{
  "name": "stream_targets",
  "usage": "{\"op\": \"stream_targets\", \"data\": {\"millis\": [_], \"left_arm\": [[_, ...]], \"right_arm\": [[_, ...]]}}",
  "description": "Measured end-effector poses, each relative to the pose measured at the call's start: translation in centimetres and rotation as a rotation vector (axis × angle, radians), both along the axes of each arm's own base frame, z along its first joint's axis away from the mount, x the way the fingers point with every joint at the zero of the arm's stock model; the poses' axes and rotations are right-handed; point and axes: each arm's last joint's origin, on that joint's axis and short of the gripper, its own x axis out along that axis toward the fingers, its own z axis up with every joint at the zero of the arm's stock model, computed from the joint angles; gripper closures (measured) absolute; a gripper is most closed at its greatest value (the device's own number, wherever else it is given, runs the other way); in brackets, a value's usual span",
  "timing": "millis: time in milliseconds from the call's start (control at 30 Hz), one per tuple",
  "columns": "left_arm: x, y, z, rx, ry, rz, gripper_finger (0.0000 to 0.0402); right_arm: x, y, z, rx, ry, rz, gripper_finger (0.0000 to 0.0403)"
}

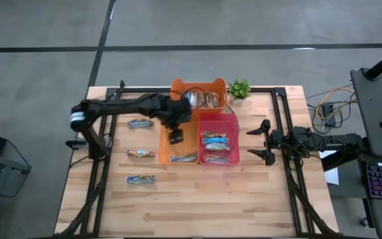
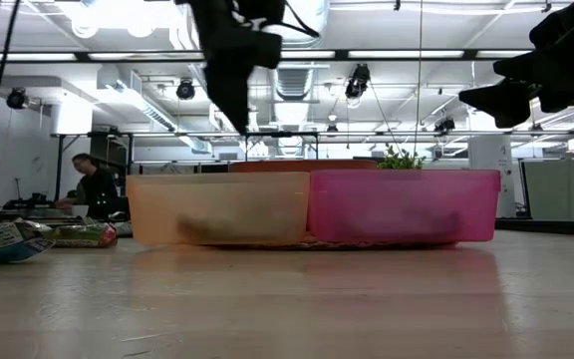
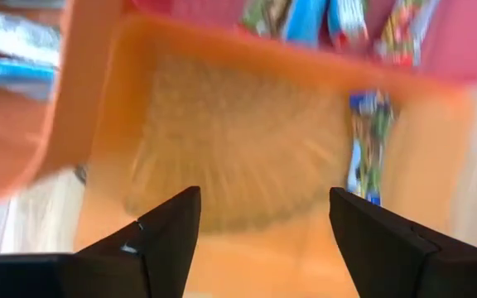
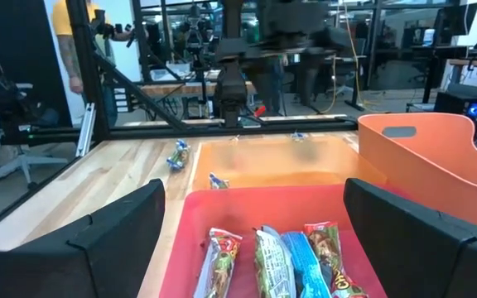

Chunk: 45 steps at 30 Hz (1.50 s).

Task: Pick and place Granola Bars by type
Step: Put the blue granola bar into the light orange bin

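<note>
Granola Bars (image 1: pixel 142 123) lie on our pale wooden table (image 1: pixel 197 199), others inside the pink bin (image 1: pixel 232 158) and orange bin (image 1: pixel 165 151). Our left gripper (image 3: pixel 263 236) hovers empty, fingers apart, over the orange bin; right gripper (image 1: pixel 266 141) waits spread wide. Beyond the table is an open workshop.

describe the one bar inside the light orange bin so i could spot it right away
On the wooden table, find the pink bin. Beside it sits the light orange bin, and the bar lies at one end, the only bar in there.
</note>
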Motion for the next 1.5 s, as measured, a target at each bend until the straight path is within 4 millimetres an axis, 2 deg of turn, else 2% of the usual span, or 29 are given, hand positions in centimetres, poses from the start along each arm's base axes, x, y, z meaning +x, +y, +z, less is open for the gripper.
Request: {"op": "stream_targets", "data": {"millis": [167,433,600,933,1233,1333,1500], "left_arm": [[-3.0,-2.8,-0.8,-0.001,0.045,-0.047,0.0154],[-7.9,-5.8,-2.8,-0.041,0.139,-0.03,0.0154],[-10.0,-7.6,-4.0,-0.06,0.207,-0.01,0.0154],[-11.5,-12.0,-5.8,-0.125,0.274,-0.052,0.0154],[-11.6,-15.9,-7.9,-0.198,0.242,-0.157,0.0154],[-11.4,-16.6,-8.8,-0.195,0.249,-0.172,0.0154],[-11.4,-16.7,-10.3,-0.172,0.292,-0.164,0.0154]], "right_arm": [[0.0,0.0,0.0,-0.001,0.0,0.0,0.0044],[0.0,0.0,0.0,0.002,0.0,0.0,0.0044],[0.0,0.0,0.0,0.001,0.0,0.0,0.0044],[0.0,0.0,0.0,-0.001,0.0,0.0,0.0044],[0.0,0.0,0.0,-0.001,0.0,0.0,0.0044],[0.0,0.0,0.0,0.002,0.0,0.0,0.0044],[0.0,0.0,0.0,0.001,0.0,0.0,0.0044]]}}
